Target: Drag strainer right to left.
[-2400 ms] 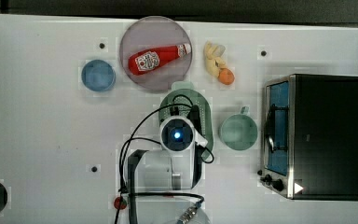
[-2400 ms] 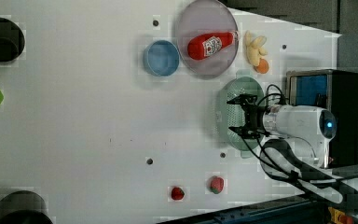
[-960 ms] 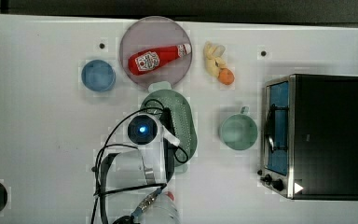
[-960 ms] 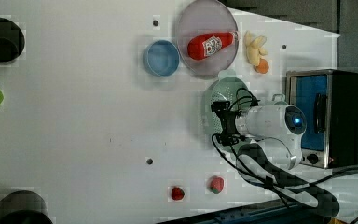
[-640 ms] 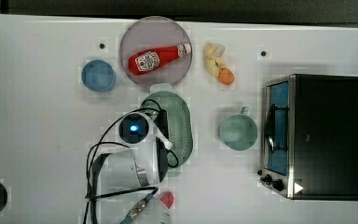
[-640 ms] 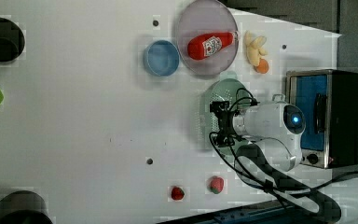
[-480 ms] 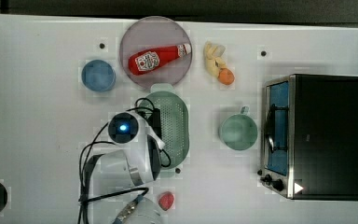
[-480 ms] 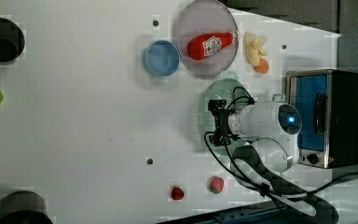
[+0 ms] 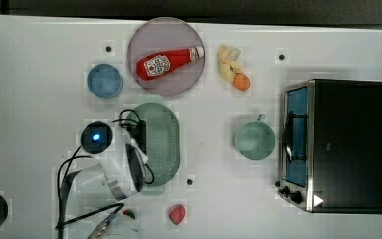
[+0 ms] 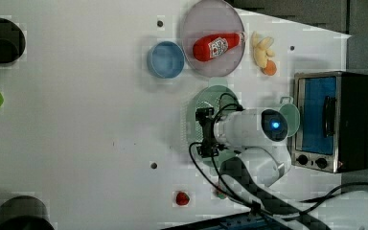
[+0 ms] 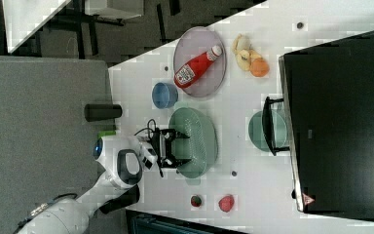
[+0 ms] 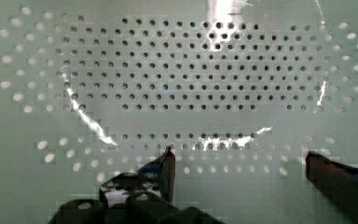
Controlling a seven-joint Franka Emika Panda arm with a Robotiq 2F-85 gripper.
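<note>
The strainer is a pale green oval colander lying on the white table, just below the pink plate in the top view. My gripper hangs over the strainer's left wall in the top view, with the arm's body further left. In the right view the gripper stands open, its two black fingers spread wide over the strainer. The wrist view looks into the holed strainer floor, with the gripper open and nothing clamped between its fingertips. The left view shows the gripper at the strainer's edge.
A green mug and a toaster oven stand to the top view's right. Above are a pink plate with a ketchup bottle, a blue bowl and toy fruit. A red strawberry lies near the front edge.
The arm has swung toward the top view's left and the strainer has slid left with it, away from the mug. The fingers stay spread.
</note>
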